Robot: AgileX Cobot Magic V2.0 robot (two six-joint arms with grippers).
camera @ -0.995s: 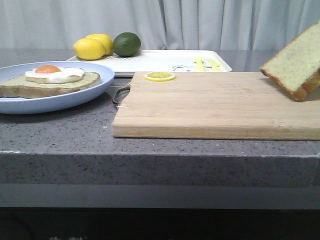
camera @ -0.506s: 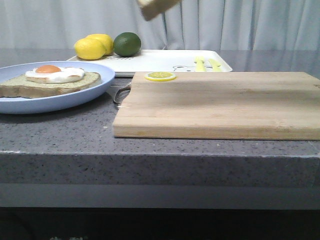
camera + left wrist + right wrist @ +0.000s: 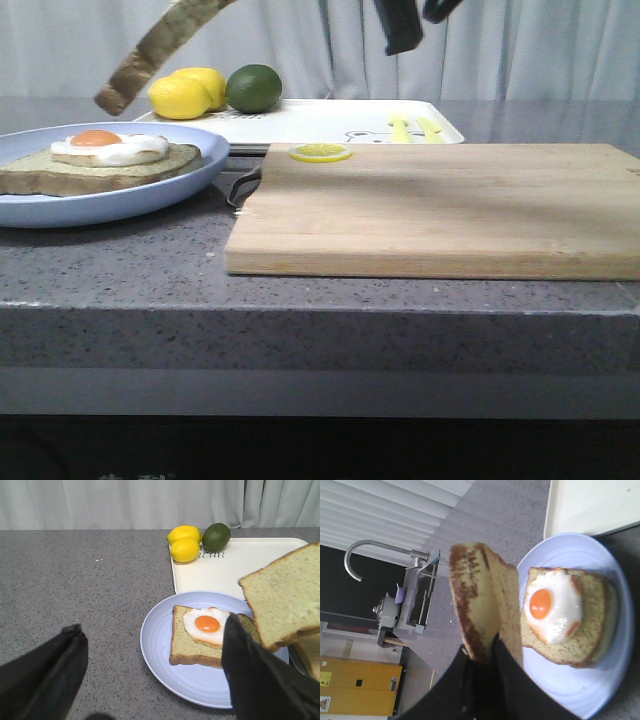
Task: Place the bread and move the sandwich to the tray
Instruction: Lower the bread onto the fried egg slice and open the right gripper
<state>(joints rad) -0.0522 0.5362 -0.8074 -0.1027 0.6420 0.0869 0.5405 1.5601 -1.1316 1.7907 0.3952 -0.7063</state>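
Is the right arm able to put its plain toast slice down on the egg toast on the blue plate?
Probably yes: the right gripper holds the plain toast slice above the egg toast, nothing between.

Front camera low at surface (image 3: 300,290) edge, facing forward. My left wrist camera looks down, my right close; all share plate (image 3: 150,195) (image 3: 165,670) (image 3: 600,690).

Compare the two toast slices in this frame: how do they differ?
The bread is bare, while the sandwich slice carries a fried egg. The bread is held in the air, gripped at one edge by the right gripper; the sandwich rests on the blue plate. The bread is tilted steeply; the sandwich lies flat. Both are thick, square, pale greenish-tan slices with brown crust.
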